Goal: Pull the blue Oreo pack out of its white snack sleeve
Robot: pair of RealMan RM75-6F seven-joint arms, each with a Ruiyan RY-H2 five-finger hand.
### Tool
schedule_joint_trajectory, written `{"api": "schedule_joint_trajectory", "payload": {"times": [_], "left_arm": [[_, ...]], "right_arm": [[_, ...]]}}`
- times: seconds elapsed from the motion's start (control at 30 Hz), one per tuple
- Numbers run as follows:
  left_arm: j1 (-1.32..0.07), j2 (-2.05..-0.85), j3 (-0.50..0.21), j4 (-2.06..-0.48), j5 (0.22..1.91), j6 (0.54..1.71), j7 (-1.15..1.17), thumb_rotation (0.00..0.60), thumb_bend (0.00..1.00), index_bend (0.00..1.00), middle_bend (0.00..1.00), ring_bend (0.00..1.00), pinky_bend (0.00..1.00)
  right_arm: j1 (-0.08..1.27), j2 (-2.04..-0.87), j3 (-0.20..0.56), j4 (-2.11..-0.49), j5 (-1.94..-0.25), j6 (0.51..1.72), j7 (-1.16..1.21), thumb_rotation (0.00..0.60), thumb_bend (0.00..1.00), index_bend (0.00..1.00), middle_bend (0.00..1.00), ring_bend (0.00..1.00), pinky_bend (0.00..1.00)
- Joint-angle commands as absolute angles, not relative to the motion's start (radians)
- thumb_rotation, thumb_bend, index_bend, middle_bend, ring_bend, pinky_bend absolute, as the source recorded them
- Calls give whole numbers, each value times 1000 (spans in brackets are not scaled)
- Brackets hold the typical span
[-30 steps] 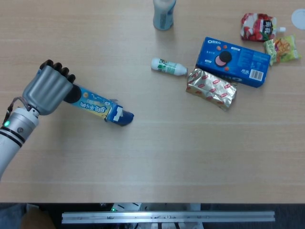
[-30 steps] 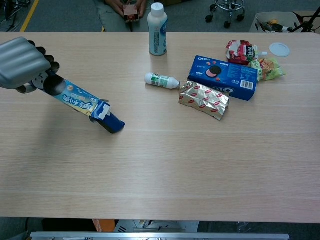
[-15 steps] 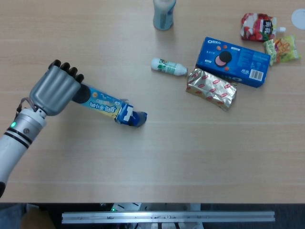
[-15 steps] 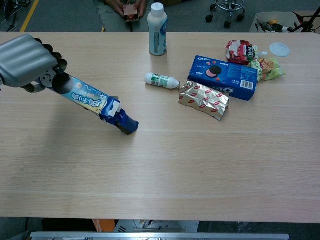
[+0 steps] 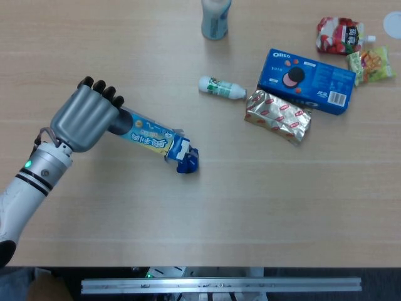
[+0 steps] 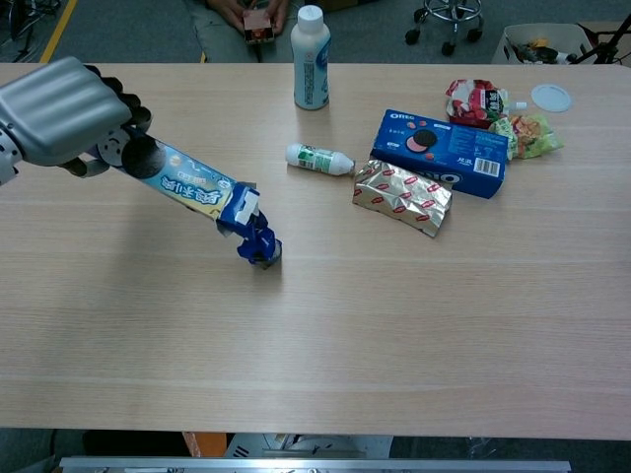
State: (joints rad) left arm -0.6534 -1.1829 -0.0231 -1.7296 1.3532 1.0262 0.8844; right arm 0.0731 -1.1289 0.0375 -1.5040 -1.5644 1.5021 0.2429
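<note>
My left hand (image 5: pixel 84 119) (image 6: pixel 64 123) grips the upper end of the snack sleeve (image 5: pixel 149 135) (image 6: pixel 187 182), a pale tube with light-blue and yellow print, held slanting down to the right. A dark blue Oreo pack (image 5: pixel 187 162) (image 6: pixel 258 244) sticks out of the sleeve's lower open end, its tip touching the table. White torn flaps frame that opening. How much of the pack stays inside the sleeve is hidden. The right hand appears in neither view.
At the back right lie a blue Oreo box (image 5: pixel 308 80) (image 6: pixel 440 150), a silver foil pack (image 5: pixel 277 116), a small toppled bottle (image 5: pixel 222 88), a red pouch (image 5: pixel 338 34) and a yellow-green pouch (image 5: pixel 371 64). An upright white bottle (image 6: pixel 311 44) stands at the far edge.
My left hand has carried the sleeve to the right and slightly forward. The dark blue pack has slid further out of the lower end and now tips down onto the table.
</note>
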Motion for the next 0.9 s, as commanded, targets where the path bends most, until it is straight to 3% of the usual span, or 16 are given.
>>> {"api": "schedule_joint_trajectory", "payload": {"times": [0.03,0.5,0.9], "left_arm": [[-657,-1199,-17,-1696,1357,1032,925,600,238,382,372,354,532],[-668,-1201,-7,-1643,1363,1021,937,600,238,383,372,354,532],[-677,-1223,-26,-1500,1331,985,801,600,238,385,372,354,532]], "right_arm": [[73,-1129,37,-1503,-1565,1503,244,600,306,326,372,304,222],[70,-1125,37,-1510,-1571,1513,242,600,306,326,372,305,222],[69,-1123,36,-1516,-1575,1517,238,600,306,326,372,304,222]]}}
